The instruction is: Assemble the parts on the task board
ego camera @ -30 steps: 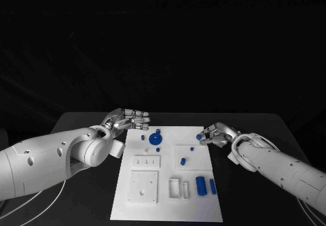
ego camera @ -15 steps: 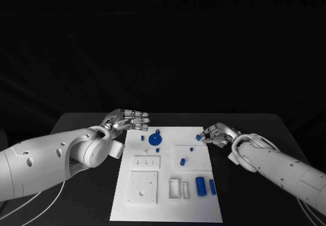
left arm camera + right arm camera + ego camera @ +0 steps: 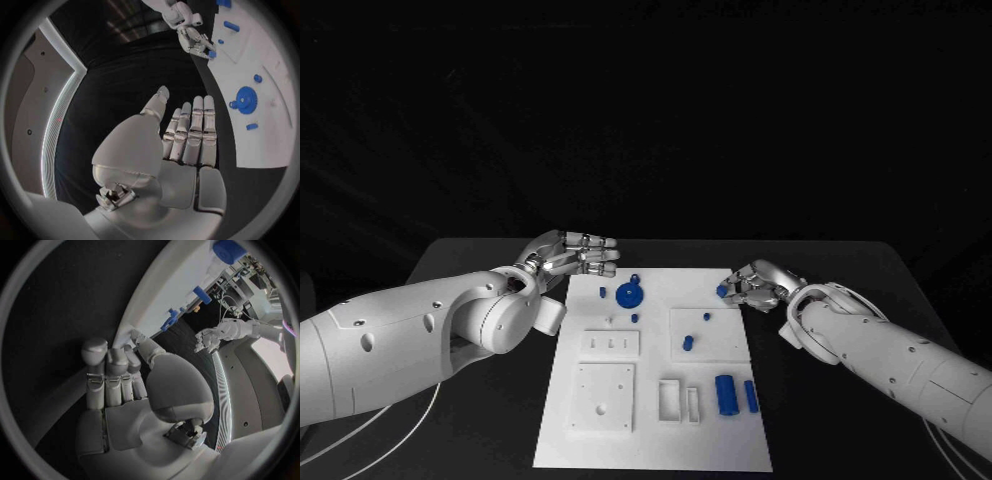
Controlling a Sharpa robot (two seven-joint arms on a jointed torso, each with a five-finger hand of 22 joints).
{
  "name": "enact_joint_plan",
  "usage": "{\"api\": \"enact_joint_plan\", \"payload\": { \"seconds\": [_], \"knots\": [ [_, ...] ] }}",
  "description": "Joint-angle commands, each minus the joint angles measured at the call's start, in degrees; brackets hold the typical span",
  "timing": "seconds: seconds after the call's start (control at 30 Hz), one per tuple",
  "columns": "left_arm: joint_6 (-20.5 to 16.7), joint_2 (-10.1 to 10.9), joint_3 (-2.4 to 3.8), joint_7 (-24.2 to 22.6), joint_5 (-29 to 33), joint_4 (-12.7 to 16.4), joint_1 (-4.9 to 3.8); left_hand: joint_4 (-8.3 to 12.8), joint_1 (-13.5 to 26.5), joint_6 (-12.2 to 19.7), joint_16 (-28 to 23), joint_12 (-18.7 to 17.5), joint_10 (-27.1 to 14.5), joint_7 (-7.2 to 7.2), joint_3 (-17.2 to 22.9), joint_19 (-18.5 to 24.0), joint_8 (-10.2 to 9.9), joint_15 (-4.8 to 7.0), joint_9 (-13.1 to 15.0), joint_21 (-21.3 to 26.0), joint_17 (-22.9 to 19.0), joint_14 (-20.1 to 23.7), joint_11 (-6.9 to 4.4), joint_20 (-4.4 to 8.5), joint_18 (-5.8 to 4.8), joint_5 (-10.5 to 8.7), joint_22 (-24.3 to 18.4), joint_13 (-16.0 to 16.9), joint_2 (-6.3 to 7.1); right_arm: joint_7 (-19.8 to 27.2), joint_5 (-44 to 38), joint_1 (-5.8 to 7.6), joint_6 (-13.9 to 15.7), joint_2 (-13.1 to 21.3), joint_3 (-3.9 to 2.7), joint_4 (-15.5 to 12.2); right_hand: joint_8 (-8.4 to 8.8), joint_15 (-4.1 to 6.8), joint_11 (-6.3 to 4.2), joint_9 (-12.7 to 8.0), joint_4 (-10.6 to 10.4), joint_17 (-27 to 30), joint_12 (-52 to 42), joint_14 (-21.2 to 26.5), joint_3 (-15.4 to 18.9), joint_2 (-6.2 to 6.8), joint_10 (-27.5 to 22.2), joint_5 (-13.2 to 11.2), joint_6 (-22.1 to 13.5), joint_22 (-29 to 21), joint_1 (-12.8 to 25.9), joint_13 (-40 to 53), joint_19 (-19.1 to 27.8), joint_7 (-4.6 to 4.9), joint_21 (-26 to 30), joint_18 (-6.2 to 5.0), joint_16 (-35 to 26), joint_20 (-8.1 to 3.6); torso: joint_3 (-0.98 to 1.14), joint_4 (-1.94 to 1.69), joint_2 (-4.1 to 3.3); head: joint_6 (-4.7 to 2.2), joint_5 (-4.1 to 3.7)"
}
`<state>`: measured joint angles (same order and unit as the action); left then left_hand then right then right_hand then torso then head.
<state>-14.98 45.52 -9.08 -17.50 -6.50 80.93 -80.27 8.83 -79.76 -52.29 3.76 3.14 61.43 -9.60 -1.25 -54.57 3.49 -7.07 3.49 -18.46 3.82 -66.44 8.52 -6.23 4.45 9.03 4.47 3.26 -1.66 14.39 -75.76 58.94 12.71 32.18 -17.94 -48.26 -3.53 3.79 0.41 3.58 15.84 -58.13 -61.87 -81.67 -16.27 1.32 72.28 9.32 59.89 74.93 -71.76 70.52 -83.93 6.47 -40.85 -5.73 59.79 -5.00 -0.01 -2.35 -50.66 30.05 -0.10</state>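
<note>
Since one second ago almost nothing has moved: my right hand (image 3: 759,284) has shifted only a little to the left along the far right edge of the task board (image 3: 661,440), and my left hand (image 3: 574,253) stays where it was.

Going from left to right: the left hand hovers just beyond the far left corner of the board, with fingers extended and nothing inside them, so I count it as open. On the board, the round blue gear (image 3: 630,295) lies near the far left, with two small blue pieces beside it. Further right a small blue peg (image 3: 688,343) stands on the raised white block (image 3: 710,335), and the blue cylinder (image 3: 727,394) lies in the near right part. At the far right edge, the right hand has its fingers closed together around a small blue part (image 3: 724,291); I judge that it pinches it, but the contact is hard to see.

To do this step well, I would first confirm the pinch is firm, then lift straight up before carrying the part sideways, so it does not drag over the block. The left hand should keep away from the board.
</note>
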Motion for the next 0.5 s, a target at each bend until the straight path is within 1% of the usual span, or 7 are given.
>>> {"api": "enact_joint_plan", "payload": {
  "seconds": [0.03, 0.07, 0.13, 0.2, 0.37, 0.5],
  "knots": [
    [0.94, -0.21, 0.03, -0.28, -0.30, -0.06, 0.00, -0.12, -0.21, 0.19, -0.11, 0.24, -0.34, 0.04, 0.09, -0.08, 0.00, 0.08, -0.05, -0.14, 0.02, -0.12, -0.07, 0.04, 0.32, -0.39, -0.03, 0.09, 0.04, -0.33, -1.61, -0.17, -1.33, -0.08, 0.07, -0.05, -0.03, -0.15, -0.01, 0.00, 0.03, 0.09, -0.05, 0.01, 1.29, 0.05, -0.12, 0.13, -0.67, 4.60, -0.72, -0.14, -2.85, 0.17, -0.06, -0.25, 0.11, 0.20, -0.01, 0.07, -0.09, 0.02, 0.06],
    [0.95, -0.22, 0.02, -0.28, -0.30, -0.07, 0.00, -0.12, -0.21, 0.19, -0.11, 0.24, -0.34, 0.04, 0.09, -0.08, 0.00, 0.08, -0.05, -0.14, 0.02, -0.12, -0.07, 0.04, 0.32, -0.39, -0.03, 0.09, 0.04, -0.34, -1.68, -0.17, -1.35, -0.10, 0.07, -0.06, -0.02, -0.16, 0.01, -0.01, 0.04, 0.10, -0.04, 0.01, 1.43, 0.04, -0.12, 0.10, -0.72, 4.59, -0.77, -0.15, -2.85, 0.19, -0.03, -0.26, 0.10, 0.21, 0.07, 0.03, -0.06, 0.03, 0.03],
    [0.97, -0.24, 0.02, -0.26, -0.30, -0.10, 0.01, -0.12, -0.21, 0.19, -0.11, 0.24, -0.34, 0.04, 0.09, -0.08, 0.00, 0.08, -0.05, -0.14, 0.02, -0.12, -0.07, 0.04, 0.32, -0.39, -0.03, 0.09, 0.04, -0.36, -1.79, -0.17, -1.35, -0.15, 0.07, -0.08, 0.00, -0.17, 0.02, -0.02, 0.13, 0.10, 0.04, 0.03, 1.97, -0.17, -0.19, -0.12, -0.88, 4.57, -1.06, -0.23, -2.84, 0.22, 0.12, -0.33, 0.12, 0.25, 0.11, 0.00, 0.00, 0.11, -0.04],
    [0.98, -0.25, 0.02, -0.26, -0.30, -0.11, 0.01, -0.12, -0.21, 0.19, -0.11, 0.24, -0.34, 0.04, 0.09, -0.08, 0.00, 0.08, -0.05, -0.14, 0.02, -0.12, -0.07, 0.04, 0.32, -0.39, -0.03, 0.09, 0.04, -0.37, -1.84, -0.17, -1.29, -0.20, 0.07, -0.09, 0.00, -0.18, 0.02, -0.02, 0.14, 0.10, 0.04, 0.03, 1.98, -0.18, -0.19, -0.16, -0.90, 4.57, -1.08, -0.23, -2.84, 0.22, 0.14, -0.33, 0.12, 0.25, 0.13, -0.03, 0.04, 0.17, -0.06],
    [0.98, -0.28, 0.02, -0.23, -0.29, -0.14, 0.01, -0.23, -0.01, 0.26, -0.11, 0.24, -0.36, 0.04, 0.03, -0.09, 0.00, 0.08, -0.05, -0.13, 0.02, -0.13, -0.06, 0.03, 0.32, -0.41, -0.04, 0.09, -0.06, -0.44, -1.93, -0.17, -0.98, -0.39, 0.07, -0.08, -0.02, -0.20, 0.06, -0.01, 0.06, 0.12, -0.05, 0.03, 1.97, -0.59, -0.15, -0.82, -0.83, 4.60, -1.10, -0.20, -2.87, 0.26, 0.02, -0.34, 0.12, 0.27, 0.09, -0.08, 0.02, 0.22, 0.00],
    [0.97, -0.31, 0.02, -0.17, -0.28, -0.19, 0.01, -0.32, 0.05, 0.51, -0.11, 0.24, -0.40, 0.02, 0.01, -0.10, -0.02, 0.08, -0.06, -0.12, 0.02, -0.14, -0.06, 0.03, 0.32, -0.45, -0.04, 0.08, -0.10, -0.50, -1.96, -0.17, -0.60, -0.69, 0.07, 0.16, -0.01, -0.20, 0.04, -0.01, -0.09, 0.05, -0.08, -0.01, 1.93, -0.85, -0.15, -1.33, -0.61, 4.60, -0.84, -0.18, -2.89, 0.21, 0.03, -0.36, 0.21, 0.27, 0.16, -0.08, 0.02, 0.18, 0.03]
  ]
}}
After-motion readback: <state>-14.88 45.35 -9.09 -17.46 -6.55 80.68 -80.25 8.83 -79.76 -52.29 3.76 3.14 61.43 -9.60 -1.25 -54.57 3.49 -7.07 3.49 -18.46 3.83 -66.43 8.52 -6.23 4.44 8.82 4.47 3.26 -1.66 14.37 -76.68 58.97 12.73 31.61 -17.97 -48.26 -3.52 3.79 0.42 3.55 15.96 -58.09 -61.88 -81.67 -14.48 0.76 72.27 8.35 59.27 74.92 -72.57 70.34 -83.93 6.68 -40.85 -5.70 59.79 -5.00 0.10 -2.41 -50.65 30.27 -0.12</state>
